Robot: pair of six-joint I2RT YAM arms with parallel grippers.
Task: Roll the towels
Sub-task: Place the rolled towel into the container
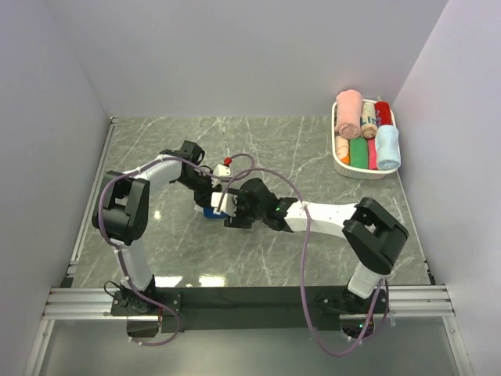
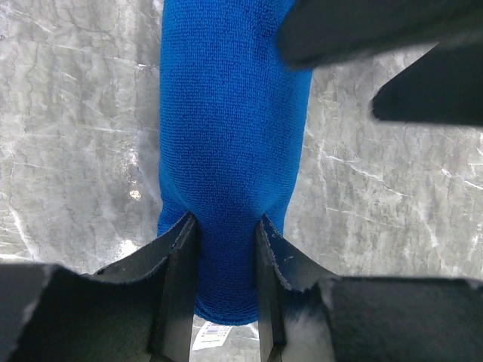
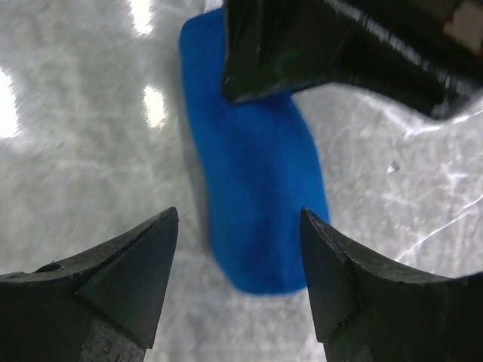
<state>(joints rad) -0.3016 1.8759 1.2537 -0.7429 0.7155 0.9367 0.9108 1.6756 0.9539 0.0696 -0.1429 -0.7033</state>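
- I'm watching the top view: both arms reach in and meet just left of the middle of the marble table (image 1: 313,157).
- The royal blue towel (image 2: 230,113) lies there as a tight roll, flat on the stone.
- In the left wrist view the roll runs from 12 o'clock down to 6 o'clock.
- The left claw (image 2: 225,222) comes in from 6 o'clock, narrowed down and pinching the roll close to its near end. The cloth is dented in where its 2 fingers (image 2: 177,256) press on either side.
- A small white label (image 2: 207,335) pokes out under that end at 6 o'clock.
- In the right wrist view the same roll slants from 11 o'clock to 5 o'clock.
- The right claw (image 3: 240,215) is spread wide and has hold of nothing. Its 2 fingertips (image 3: 143,249) straddle the roll's near end with a clear gap on the left side only, and I can't tell how high above it they sit.
- The left claw's dark body covers the far end of the roll at 1 o'clock in that view.
- The pale blue towel (image 1: 387,147) is already rolled and lies in the white basket (image 1: 344,166), at the table's 2 o'clock corner.
- It lies along the basket's 3 o'clock side, beside a pink towel (image 1: 348,113), a green towel (image 1: 358,153) and a red towel (image 1: 383,112), all rolled.
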